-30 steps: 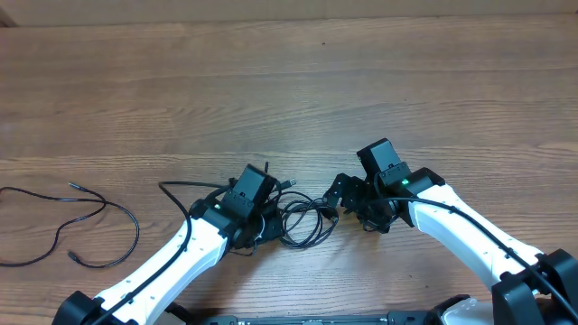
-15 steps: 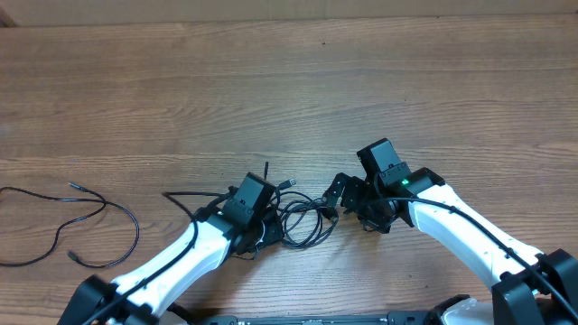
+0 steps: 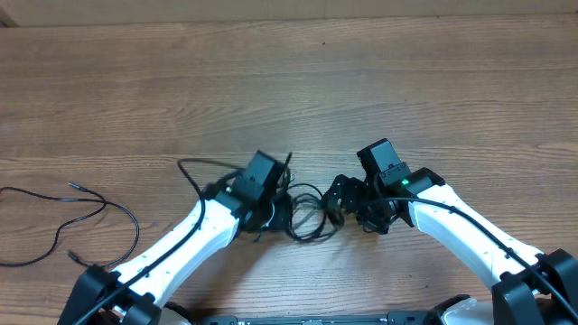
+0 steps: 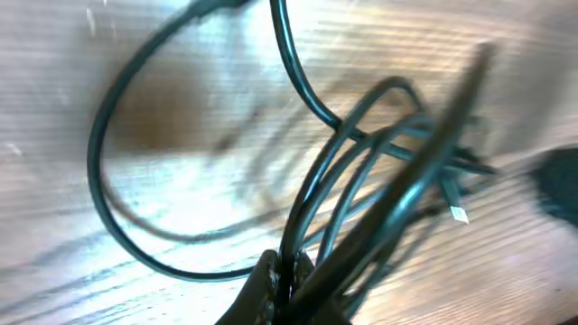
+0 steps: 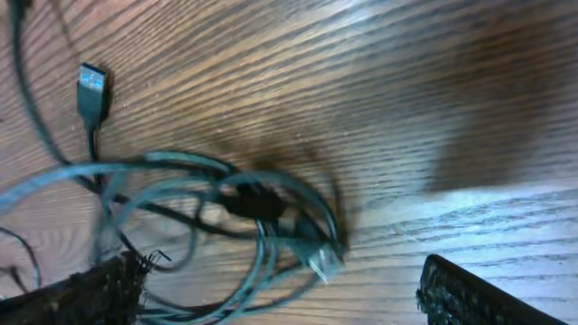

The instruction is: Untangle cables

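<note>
A knot of thin black cables (image 3: 309, 217) lies on the wooden table between my two grippers. My left gripper (image 3: 282, 209) is shut on several strands of the knot. In the left wrist view, the cables (image 4: 361, 171) fan upward from the closed left gripper (image 4: 291, 284). My right gripper (image 3: 336, 200) is open at the knot's right side. In the right wrist view, the cables (image 5: 262, 208) and a small plug tip (image 5: 325, 264) lie between the right gripper's (image 5: 280, 289) spread fingers, untouched.
A separate thin black cable (image 3: 136, 233) lies loose near the table's left edge. A flat plug (image 5: 92, 81) at one cable end rests on the wood beyond the knot. Bare wooden table (image 3: 361, 81) extends to the far side.
My left gripper moved right into the knot and shut on its strands. The knot shifted right with it. The right arm stayed put, still open.
</note>
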Available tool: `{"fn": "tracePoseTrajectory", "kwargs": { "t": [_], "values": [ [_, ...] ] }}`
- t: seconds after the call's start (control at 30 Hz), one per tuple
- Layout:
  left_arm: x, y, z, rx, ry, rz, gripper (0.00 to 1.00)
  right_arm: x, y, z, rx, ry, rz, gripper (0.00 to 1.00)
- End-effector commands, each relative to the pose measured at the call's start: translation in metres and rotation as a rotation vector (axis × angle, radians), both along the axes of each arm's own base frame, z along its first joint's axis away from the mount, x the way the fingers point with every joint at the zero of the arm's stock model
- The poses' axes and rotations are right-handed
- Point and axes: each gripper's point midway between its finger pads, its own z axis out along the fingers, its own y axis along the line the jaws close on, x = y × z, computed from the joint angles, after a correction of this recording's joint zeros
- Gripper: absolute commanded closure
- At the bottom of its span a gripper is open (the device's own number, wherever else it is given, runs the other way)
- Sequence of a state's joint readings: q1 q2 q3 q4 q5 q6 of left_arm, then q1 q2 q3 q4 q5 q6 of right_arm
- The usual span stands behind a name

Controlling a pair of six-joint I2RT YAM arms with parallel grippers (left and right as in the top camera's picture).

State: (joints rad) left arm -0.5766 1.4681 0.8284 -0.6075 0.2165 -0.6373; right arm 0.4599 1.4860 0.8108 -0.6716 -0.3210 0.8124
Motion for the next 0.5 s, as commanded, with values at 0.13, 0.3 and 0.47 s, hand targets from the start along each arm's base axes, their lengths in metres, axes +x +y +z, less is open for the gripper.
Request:
{"fn": "tracePoseTrajectory", "kwargs": {
  "t": [0.13,0.3,0.47],
  "values": [
    [0.041,-0.004,0.061,0.058,-0.159,-0.026,0.96,-0.018,0.027,0.012,0.170,0.080,0.062,0.05],
    [0.038,-0.034,0.100,-0.107,-0.197,-0.131,0.96,-0.008,0.030,0.015,0.181,0.033,0.062,0.05],
    [0.033,-0.047,0.146,-0.234,-0.278,-0.213,0.96,0.011,0.036,0.020,0.197,-0.058,0.061,0.11]
  ]
}}
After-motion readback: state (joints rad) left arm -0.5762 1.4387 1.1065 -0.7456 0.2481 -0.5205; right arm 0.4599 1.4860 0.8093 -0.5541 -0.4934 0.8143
